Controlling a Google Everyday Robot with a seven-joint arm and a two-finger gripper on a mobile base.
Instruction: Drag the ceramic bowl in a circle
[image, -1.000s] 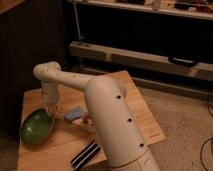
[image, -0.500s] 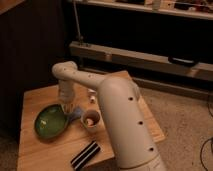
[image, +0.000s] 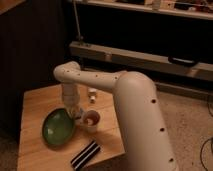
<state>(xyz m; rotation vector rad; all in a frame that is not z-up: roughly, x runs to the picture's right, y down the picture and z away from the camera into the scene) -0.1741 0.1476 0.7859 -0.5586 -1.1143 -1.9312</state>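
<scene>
Jaws at ceramic bowl (image: 58, 127) rim; white cup (image: 91, 119) just beside.

The tool (image: 75, 112) hangs low between the ceramic bowl (image: 57, 128) and the white cup (image: 92, 119).

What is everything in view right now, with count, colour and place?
ceramic bowl: one, glossy green, held front-left above the table.
cup: one, white with orange contents, just right of the bowl.
striped object: one, black with light stripes, near the table's front edge.
small item: one, pale, behind the cup; too unclear to identify.
table: one, light wood.
arm: one, white, over the table's right side.
tool: one, pale, at the bowl's right rim.
</scene>
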